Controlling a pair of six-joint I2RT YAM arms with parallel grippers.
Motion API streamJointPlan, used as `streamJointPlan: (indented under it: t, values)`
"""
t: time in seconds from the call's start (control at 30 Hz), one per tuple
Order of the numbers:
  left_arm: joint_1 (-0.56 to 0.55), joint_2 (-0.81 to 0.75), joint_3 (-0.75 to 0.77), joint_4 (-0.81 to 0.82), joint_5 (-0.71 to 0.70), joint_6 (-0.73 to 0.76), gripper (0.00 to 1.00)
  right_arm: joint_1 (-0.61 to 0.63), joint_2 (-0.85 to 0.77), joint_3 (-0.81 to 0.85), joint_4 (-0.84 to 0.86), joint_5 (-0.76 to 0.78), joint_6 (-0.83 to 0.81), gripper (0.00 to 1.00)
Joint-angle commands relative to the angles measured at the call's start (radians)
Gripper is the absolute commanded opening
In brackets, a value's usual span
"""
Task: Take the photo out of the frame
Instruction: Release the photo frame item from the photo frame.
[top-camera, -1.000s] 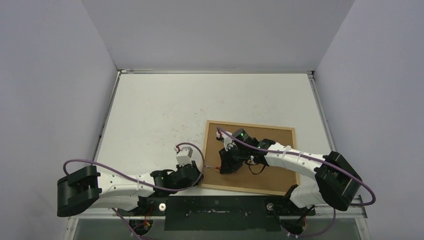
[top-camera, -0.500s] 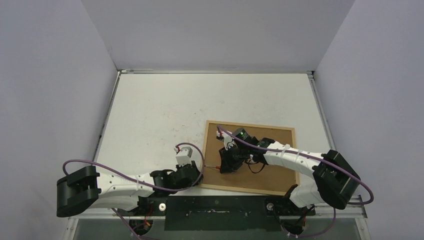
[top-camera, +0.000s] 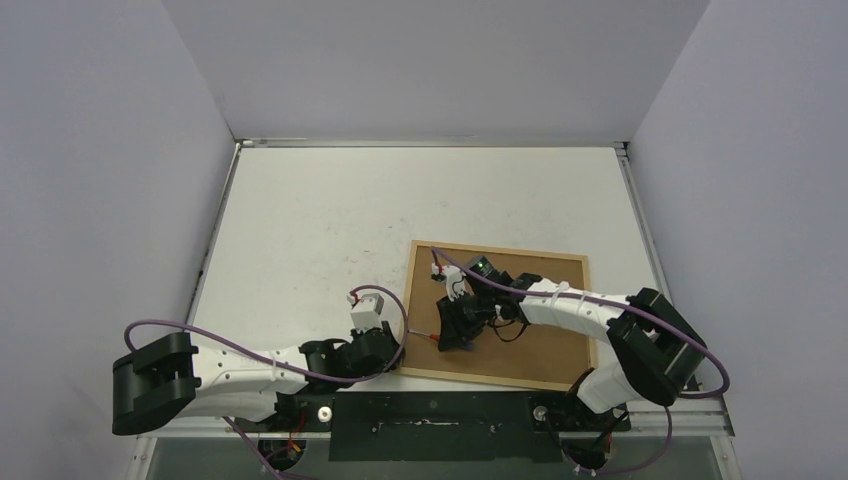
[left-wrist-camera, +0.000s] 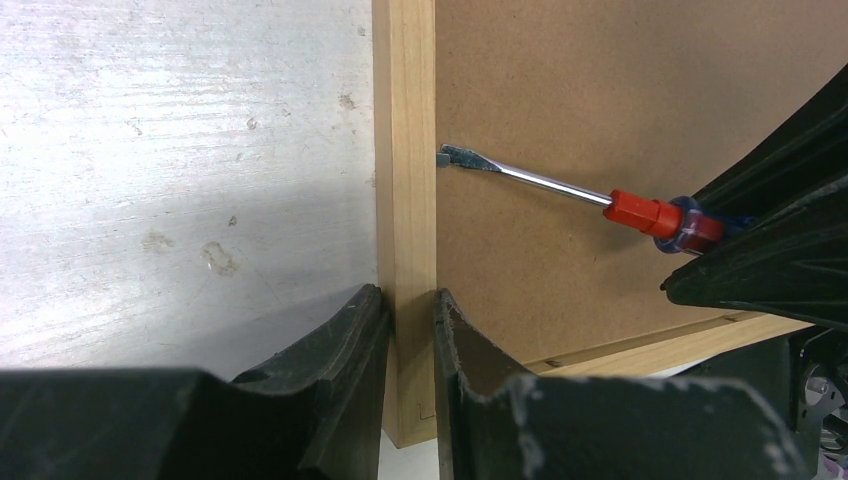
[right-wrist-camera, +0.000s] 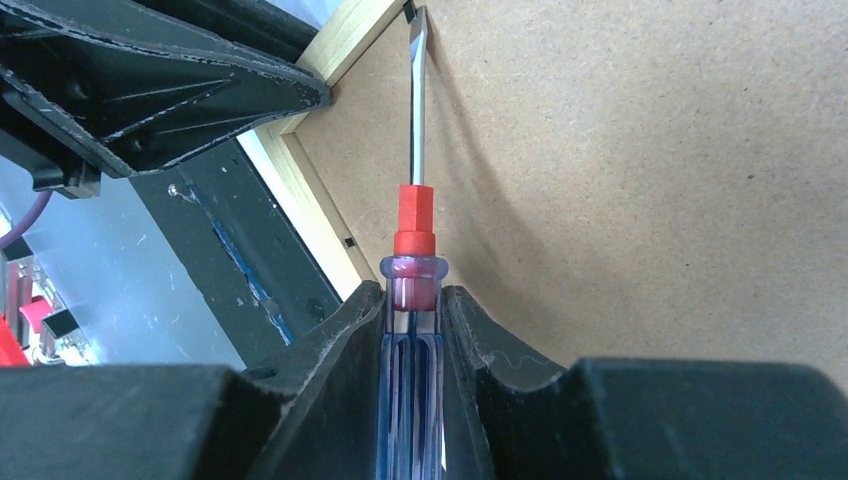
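Face-down on desk (top-camera: 320, 220), near right: frame (left-wrist-camera: 405, 150) (photo hidden under backing (left-wrist-camera: 600, 90)). Pinching its left side with left fingers (left-wrist-camera: 340, 360); grasping screwdriver (right-wrist-camera: 413, 230) with right fingers (right-wrist-camera: 330, 350), tip at edge tab (left-wrist-camera: 443, 155). Risk: tip skidding off, gouging backing, jolting frame loose.

far and left: the surface (top-camera: 300, 220) lies open up to the walls (top-camera: 120, 150).
near-left corner: left tool (left-wrist-camera: 408, 298) straddles the frame (left-wrist-camera: 405, 180) rail, closing that approach.
left inner edge: right tool (right-wrist-camera: 412, 292) and screwdriver (right-wrist-camera: 412, 130) lie over the backing panel (right-wrist-camera: 650, 180).
panel's near strip: uncovered, beside the right arm (top-camera: 580, 312).
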Motion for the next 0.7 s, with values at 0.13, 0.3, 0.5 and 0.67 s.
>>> streamJointPlan:
  t: [0.13, 0.3, 0.5, 0.67]
  values:
    - [0.003, 0.064, -0.038, -0.168, 0.041, 0.033, 0.00, -0.004, 0.032, 0.052, 0.125, -0.118, 0.011, 0.00]
    - [0.004, 0.075, -0.033, -0.164, 0.042, 0.042, 0.00, 0.010, 0.032, 0.081, 0.112, -0.112, 0.034, 0.00]
    - [0.003, 0.074, -0.039, -0.152, 0.044, 0.050, 0.00, 0.027, 0.035, 0.126, 0.096, -0.090, 0.065, 0.00]
    - [0.003, 0.077, -0.040, -0.145, 0.045, 0.053, 0.00, 0.064, 0.060, 0.182, 0.050, -0.042, 0.083, 0.00]
